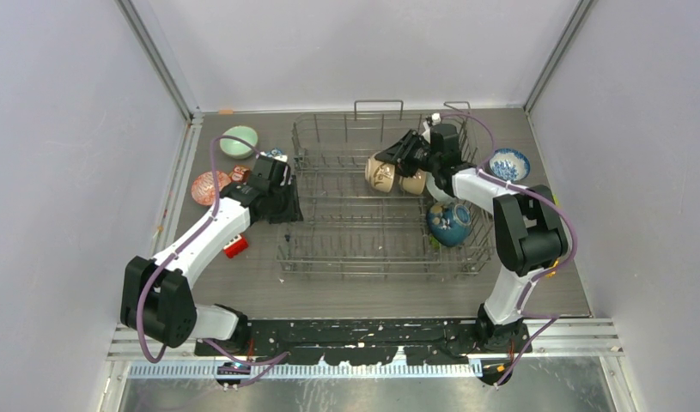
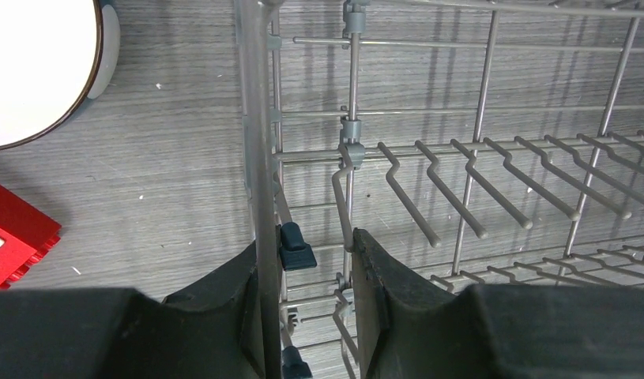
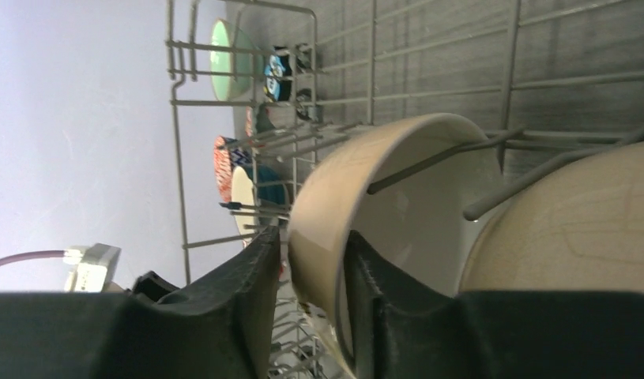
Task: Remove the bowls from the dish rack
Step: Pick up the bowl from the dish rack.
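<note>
The grey wire dish rack stands mid-table. Two tan bowls lean on its far tines, one left of the other, and a dark blue bowl sits at its right end. My right gripper is closing on the rim of the left tan bowl, one finger inside and one outside; the bowl still rests on the tines. My left gripper is closed on the rack's left side wire.
Left of the rack lie a mint green bowl, a pink-red bowl, a small patterned bowl and a red block. A blue-white patterned bowl sits right of the rack. A white-inside bowl shows near my left gripper.
</note>
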